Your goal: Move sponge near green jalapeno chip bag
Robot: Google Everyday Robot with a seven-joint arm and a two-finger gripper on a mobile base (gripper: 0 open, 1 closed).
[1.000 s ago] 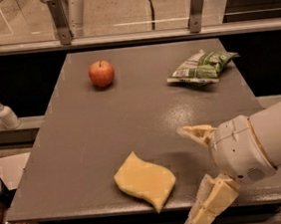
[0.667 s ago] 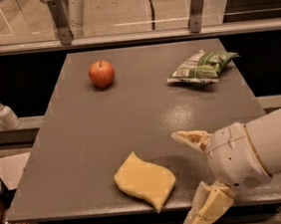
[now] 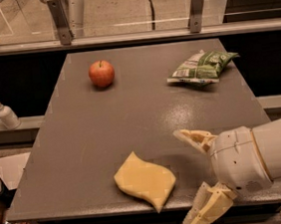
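Note:
The pale-yellow sponge (image 3: 145,181) lies flat near the front edge of the grey table (image 3: 131,115). The green jalapeno chip bag (image 3: 201,68) lies at the back right of the table, far from the sponge. My gripper (image 3: 197,178) is at the front right, just right of the sponge and apart from it. Its two cream fingers are spread wide, one over the table (image 3: 193,139) and one below the front edge (image 3: 206,212). It is open and holds nothing.
A red apple (image 3: 101,73) stands at the back left of the table. A white pump bottle (image 3: 4,113) sits on a ledge to the left. A glass rail with metal posts (image 3: 60,20) runs behind the table.
My gripper has moved a little to the left, toward the sponge, still open. The sponge, bag and apple have not moved.

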